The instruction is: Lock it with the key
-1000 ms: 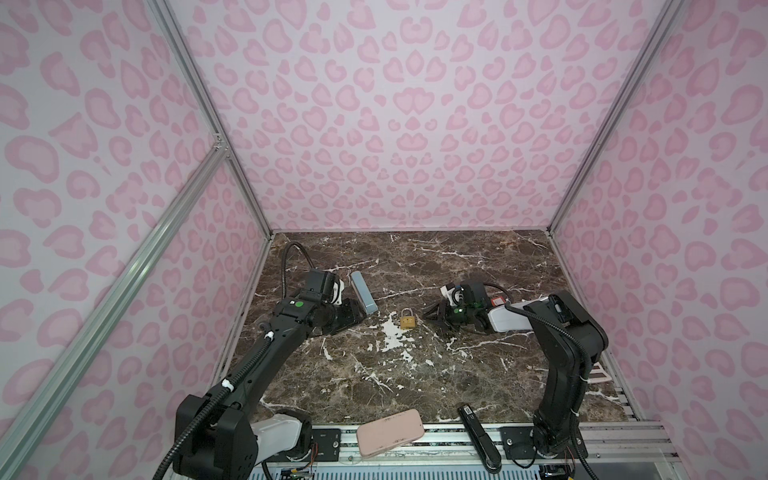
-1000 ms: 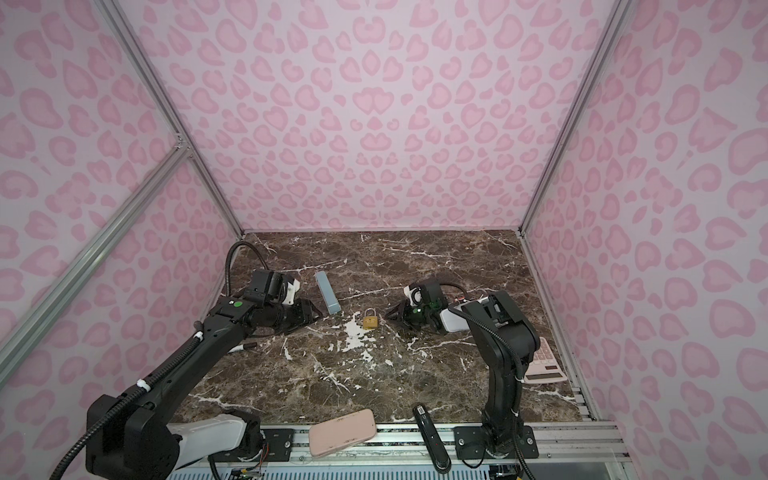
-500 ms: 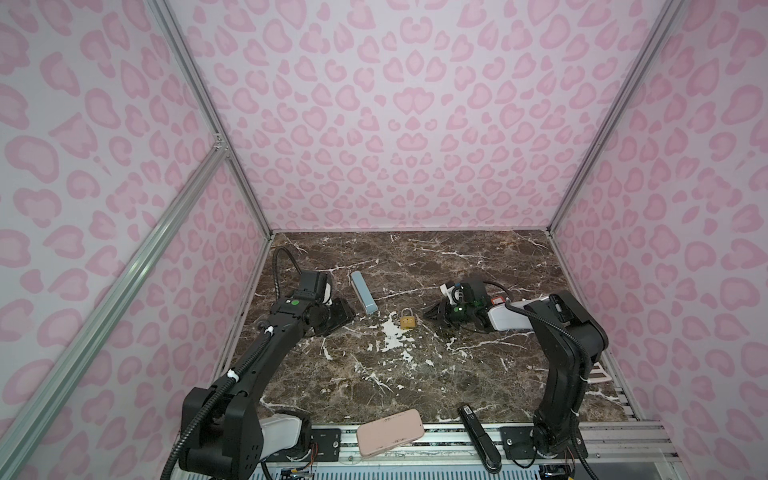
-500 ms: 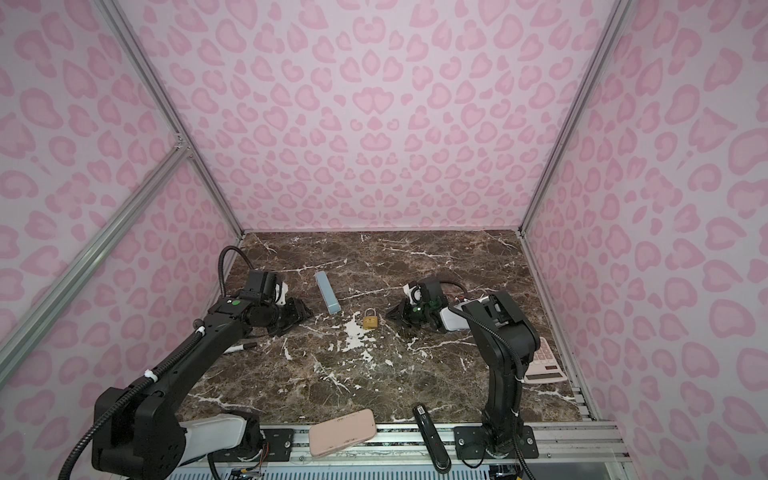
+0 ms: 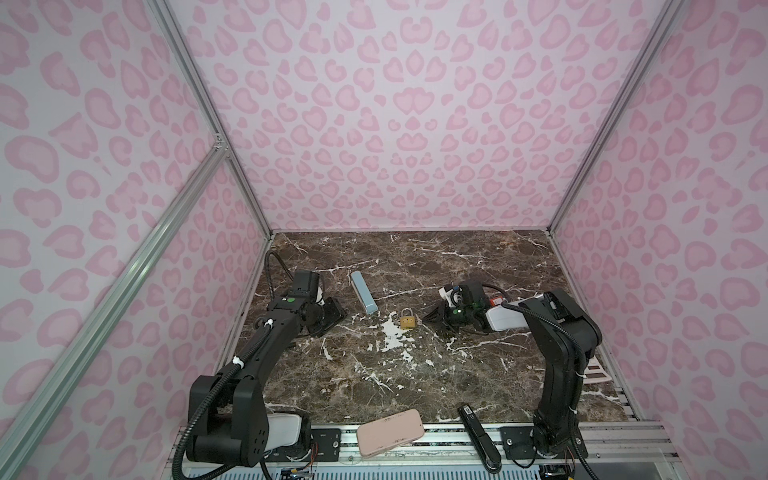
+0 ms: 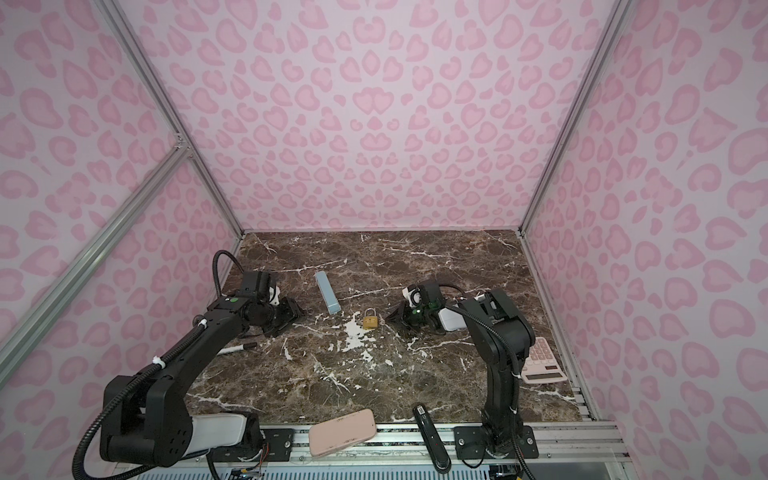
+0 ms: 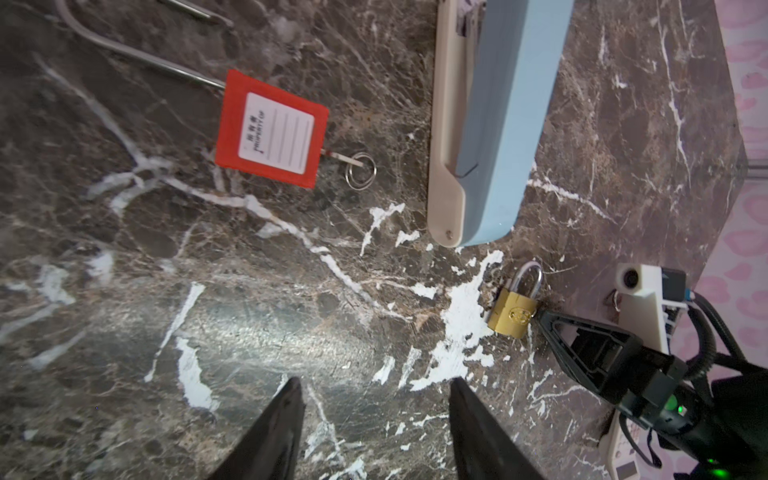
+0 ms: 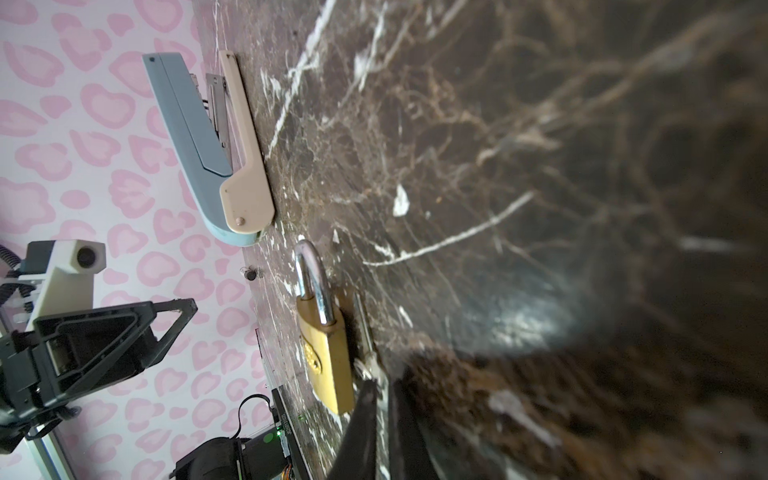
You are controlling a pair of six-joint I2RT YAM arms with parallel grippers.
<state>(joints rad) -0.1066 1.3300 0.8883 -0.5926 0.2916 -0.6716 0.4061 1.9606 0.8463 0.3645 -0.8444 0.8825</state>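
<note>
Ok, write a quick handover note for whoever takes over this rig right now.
Left tool: open, empty, above the table, apart from the padlock.
Right tool: closed, seemingly on the head of the key.
The padlock lies flat mid-table; the key lies alongside it, apparently not inserted.
Done: key reached. Left: lift key, insert, turn to lock.

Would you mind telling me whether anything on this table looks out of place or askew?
Yes: the pink phone and the black stapler lie askew at the front, both hanging off the marble table onto the metal rail.
</note>
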